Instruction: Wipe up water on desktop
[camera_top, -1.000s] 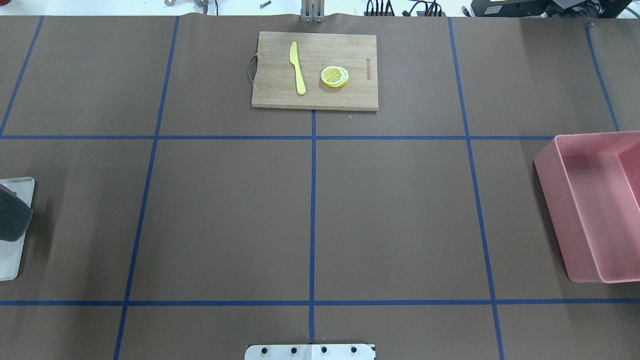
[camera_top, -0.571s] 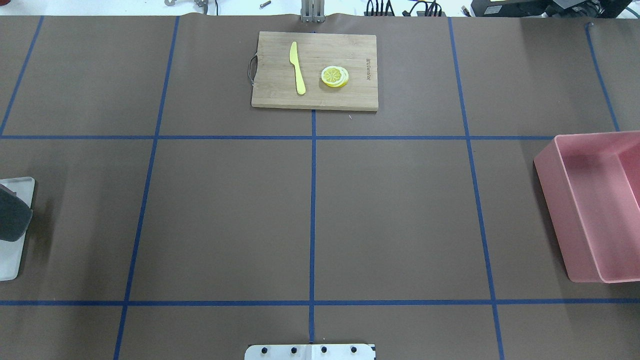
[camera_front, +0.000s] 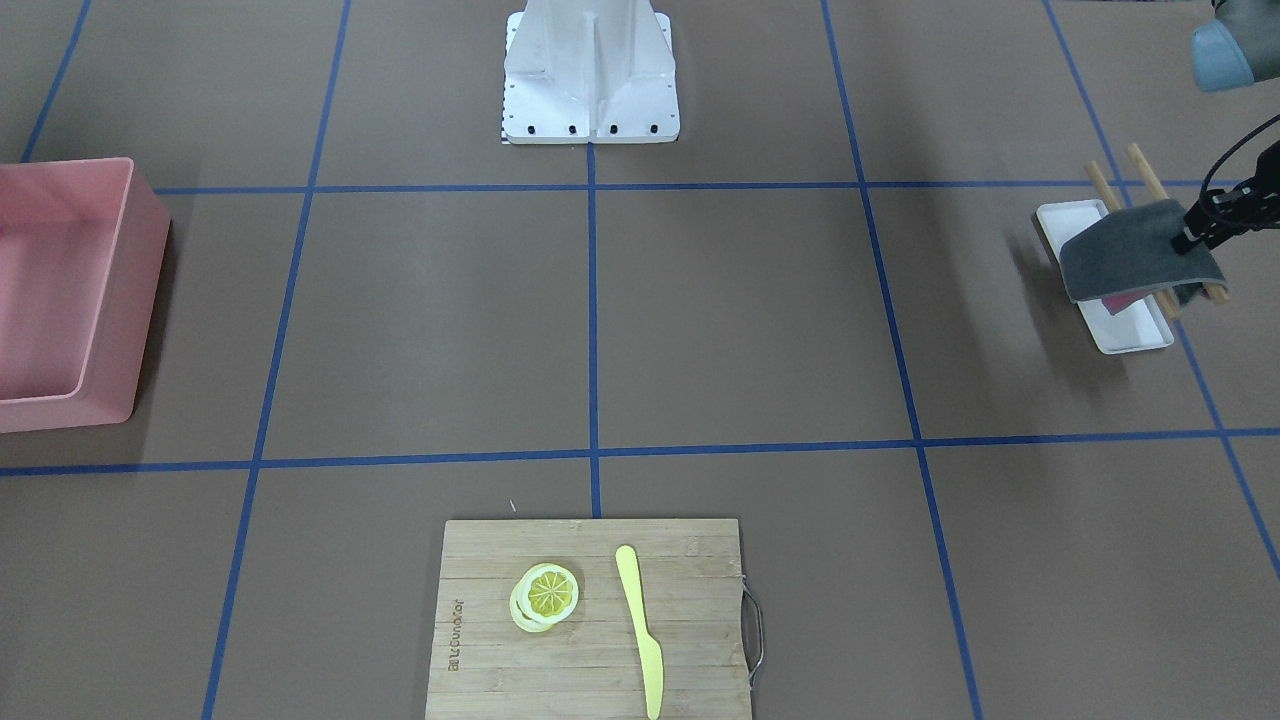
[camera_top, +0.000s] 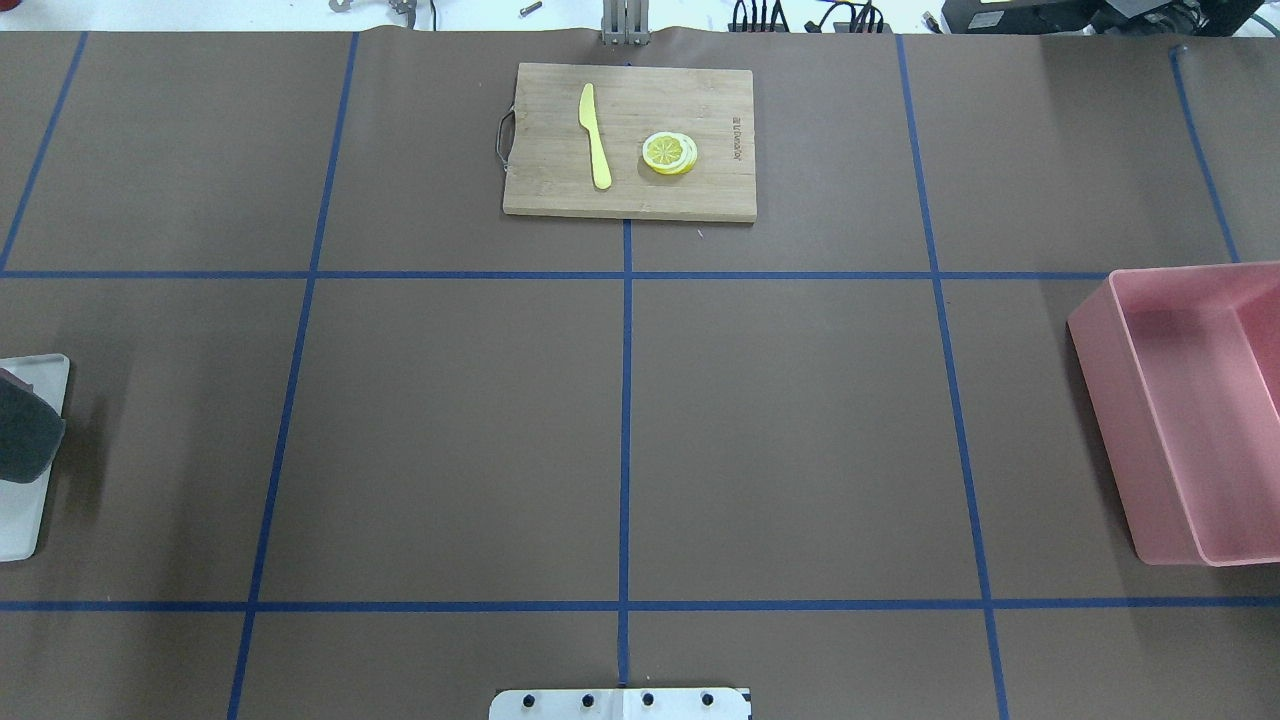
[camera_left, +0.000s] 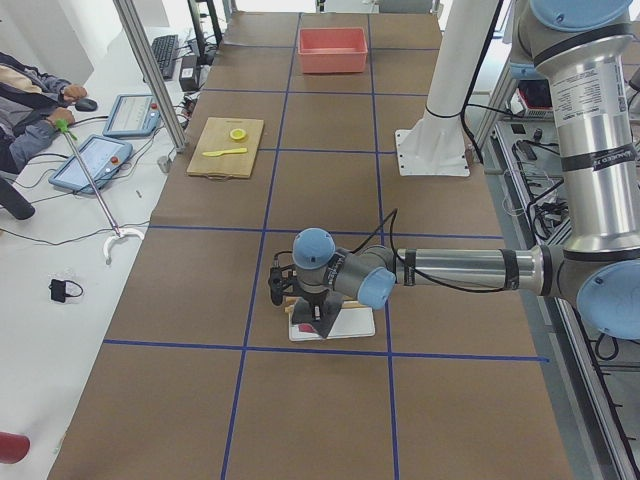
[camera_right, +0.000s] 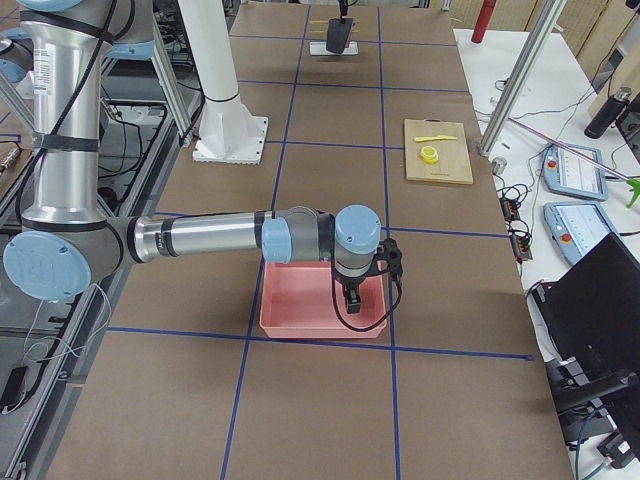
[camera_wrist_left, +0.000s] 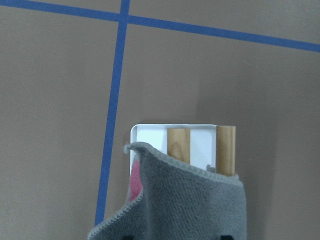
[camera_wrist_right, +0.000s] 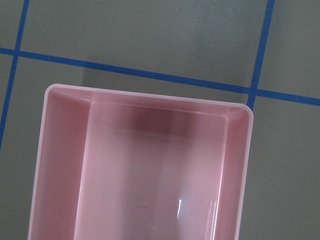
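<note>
Although set against the overhead views of a second earlier, shows no shift worth naming: same sliver of dark grey terry cloth (camera_top: 28, 430) at the left edge, same rounded white tray (camera_top: 20, 520) under it. Reads, as a judgement, like a pause at the pick-up, with no wiping begun.

Sits at the far right of the front-facing view: black two-finger left hand (camera_front: 1195, 238), sunk into the raised fold of the cloth. Looks only half closed on that fold so far, though with fingertips hidden by the fabric. Drapes from there over two pale wooden bars (camera_wrist_left: 178, 142) above the tray, covering something pink (camera_wrist_left: 134, 182) inside.

Spreads beneath all of it: large matte brown tabletop with blue tape lines (camera_top: 450, 430), directly below the left hand yet apart from it, tray and bars lying between. Shows no puddle or sheen anywhere in these views, so cannot place the water. Probably needs a carry toward the middle of the frame before pressing down.

Hangs over the pale pink plastic bin (camera_top: 1105, 430) in the right-side view: right hand (camera_right: 352, 298), seen only from there, so cannot tell whether spread or closed. Lies well apart, at top centre of the overhead view: bamboo cutting board (camera_top: 560, 190) with yellow plastic knife (camera_top: 596, 135) and lemon slices (camera_top: 669, 153).
</note>
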